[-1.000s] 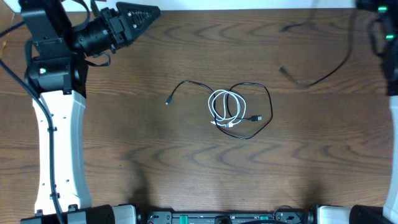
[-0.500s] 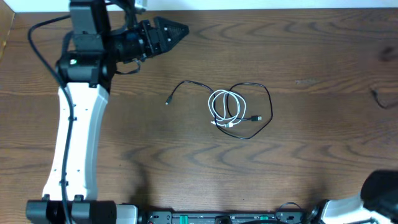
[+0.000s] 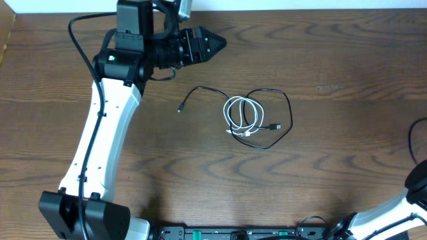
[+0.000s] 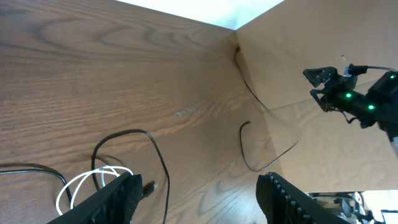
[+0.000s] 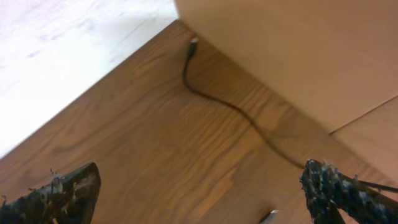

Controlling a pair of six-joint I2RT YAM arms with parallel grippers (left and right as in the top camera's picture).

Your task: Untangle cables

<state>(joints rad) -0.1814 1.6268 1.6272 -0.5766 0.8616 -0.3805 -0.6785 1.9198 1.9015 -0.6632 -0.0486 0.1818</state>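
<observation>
Table: dark brown wood (image 3: 333,167) with a strong wavy grain and a dull finish; it fills nearly the whole overhead view.
Room: a pale strip (image 3: 300,4) runs beyond the far edge of the table. In the wrist views a brown cardboard panel (image 4: 323,155) stands against one side of the table.
Cables: they lie flat (image 3: 250,119) about the middle of the table, with no gripper touching them.
White cord: it is wound in a few small loops (image 3: 240,113).
Black cord: it makes a larger loop (image 3: 285,110) around the white one and crosses it. One end runs out to the left and finishes in a small plug (image 3: 180,109).
Left arm: it is white (image 3: 100,147) and reaches from the near left corner up to the far edge.
Left gripper: it is near the far edge (image 3: 212,44) and points to the right, up and to the left of the cables and apart from them. In its own camera the fingers (image 4: 112,199) stand wide apart with nothing between them.
Right arm: only a piece shows at the near right corner (image 3: 413,193).
Right gripper: its fingers are spread wide and it holds nothing (image 5: 199,186); it hangs over the table beside the cardboard.
Dark wire: it lies on the wood along the foot of the panel (image 5: 230,106), and its free end points to the table's edge.
</observation>
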